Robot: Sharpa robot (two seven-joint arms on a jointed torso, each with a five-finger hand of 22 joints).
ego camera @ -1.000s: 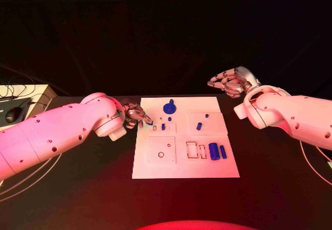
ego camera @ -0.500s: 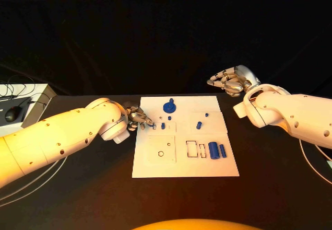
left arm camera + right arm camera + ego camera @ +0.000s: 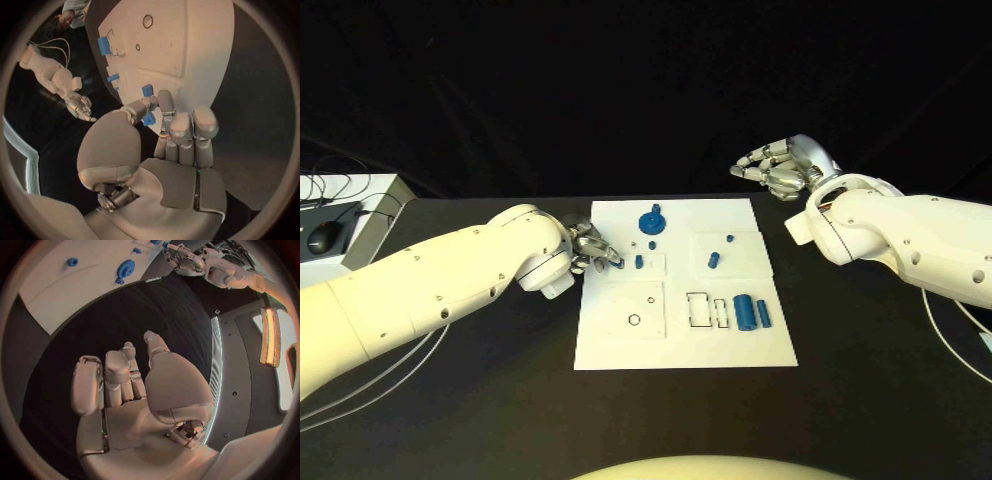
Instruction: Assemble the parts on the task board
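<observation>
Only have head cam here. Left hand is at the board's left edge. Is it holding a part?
Observer: In the left wrist view, a small blue part sits between the thumb and a finger of the left hand. It looks pinched.
Operator: Over the board or off it?
Observer: Right at the edge of the task board. A second blue part stands on the board just past the fingertips.
Operator: Right hand got anything?
Observer: No. The right wrist view shows the right hand with a bare palm, over the black table and off the board.
</observation>
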